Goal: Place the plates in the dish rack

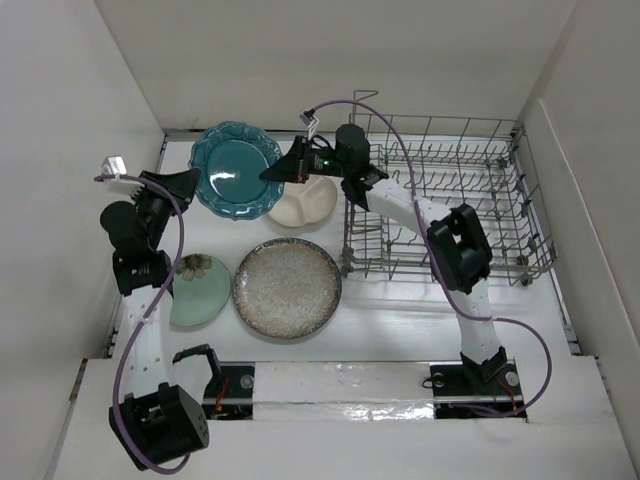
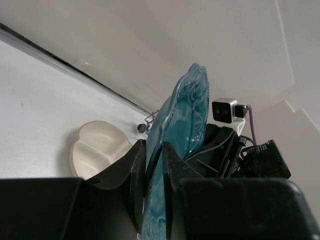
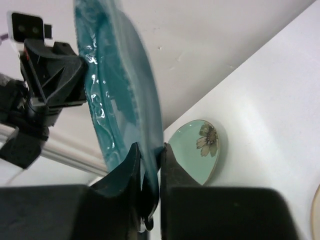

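Teal plate (image 1: 236,168) clamped between left gripper (image 1: 195,183) and right gripper (image 1: 268,173), upper left; dish rack (image 1: 400,275) unloaded, all four outstanding.

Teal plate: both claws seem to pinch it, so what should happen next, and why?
Probably the left gripper should open: both it and the right gripper clamp the teal plate, and the dish rack sits on the right arm's side.
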`<state>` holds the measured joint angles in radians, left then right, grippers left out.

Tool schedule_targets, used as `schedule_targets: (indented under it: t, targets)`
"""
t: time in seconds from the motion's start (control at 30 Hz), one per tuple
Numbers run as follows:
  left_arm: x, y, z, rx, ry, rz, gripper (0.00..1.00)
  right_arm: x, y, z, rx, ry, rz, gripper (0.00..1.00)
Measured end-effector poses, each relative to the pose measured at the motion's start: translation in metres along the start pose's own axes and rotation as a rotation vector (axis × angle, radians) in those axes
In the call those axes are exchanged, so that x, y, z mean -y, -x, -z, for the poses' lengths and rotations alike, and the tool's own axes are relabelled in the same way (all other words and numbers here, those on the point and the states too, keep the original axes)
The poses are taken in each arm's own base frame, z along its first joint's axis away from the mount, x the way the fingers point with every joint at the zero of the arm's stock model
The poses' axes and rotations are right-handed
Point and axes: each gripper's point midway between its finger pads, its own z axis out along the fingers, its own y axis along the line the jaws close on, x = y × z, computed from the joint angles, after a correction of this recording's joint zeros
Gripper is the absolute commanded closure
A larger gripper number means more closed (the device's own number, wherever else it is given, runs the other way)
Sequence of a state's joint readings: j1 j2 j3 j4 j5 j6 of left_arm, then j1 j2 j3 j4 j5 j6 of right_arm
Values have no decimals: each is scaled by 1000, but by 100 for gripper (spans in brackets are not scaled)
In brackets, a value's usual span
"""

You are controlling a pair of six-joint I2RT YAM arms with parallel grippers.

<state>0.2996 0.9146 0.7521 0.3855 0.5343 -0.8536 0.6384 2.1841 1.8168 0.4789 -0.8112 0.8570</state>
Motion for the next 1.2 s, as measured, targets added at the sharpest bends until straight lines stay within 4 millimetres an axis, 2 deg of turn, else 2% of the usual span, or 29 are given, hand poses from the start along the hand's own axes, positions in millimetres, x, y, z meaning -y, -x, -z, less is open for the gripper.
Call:
schedule_targets:
  t: [0.1, 0.13, 0.17, 0.23, 0.33, 0.47, 0.6, 0.7, 0.73, 0.8, 0.83, 0.87, 0.93, 1.0, 1.07, 1.13, 1.2]
  targets:
    - [8, 2, 5, 10, -18, -19, 79, -12, 2, 4, 6, 5, -11, 100]
    - [9, 3, 7, 16, -14, -23, 61, -18, 5, 5, 11, 9, -1, 100]
    - [11, 4, 10, 27, -13, -26, 52, -25, 9, 6, 17, 17, 23, 100]
    - [15, 6, 15, 45, -8, -41, 38, -38, 14, 5, 31, 26, 73, 100]
    - [25, 13, 26, 87, -16, -85, 28, -55, 18, 7, 49, 33, 102, 100]
    - [31, 20, 37, 134, -5, -134, 22, -76, 29, 18, 93, 35, 105, 100]
    - [35, 23, 45, 155, 2, -153, 23, -89, 54, 39, 172, 19, 118, 100]
    - [42, 22, 52, 158, -13, -165, 31, -90, 83, 68, 252, -33, 143, 100]
    - [47, 20, 53, 152, -28, -172, 42, -88, 94, 80, 278, -56, 155, 100]
    - [58, 12, 56, 121, -75, -184, 52, -81, 118, 111, 340, -120, 186, 100]
    - [64, 7, 58, 101, -106, -192, 71, -76, 130, 131, 370, -166, 199, 100]
    - [69, 2, 59, 79, -134, -190, 83, -70, 143, 154, 404, -221, 219, 100]
    - [76, -8, 62, 40, -191, -194, 97, -55, 172, 213, 494, -372, 252, 100]
    - [75, -26, 66, -16, -238, -189, 100, -37, 196, 286, 609, -576, 285, 100]
    - [67, -48, 67, -82, -258, -166, 100, -33, 209, 357, 719, -755, 319, 100]
    - [59, -74, 67, -167, -274, -136, 100, -29, 210, 433, 843, -985, 340, 100]
    - [56, -96, 68, -244, -293, -117, 100, -31, 198, 494, 933, -1204, 349, 100]
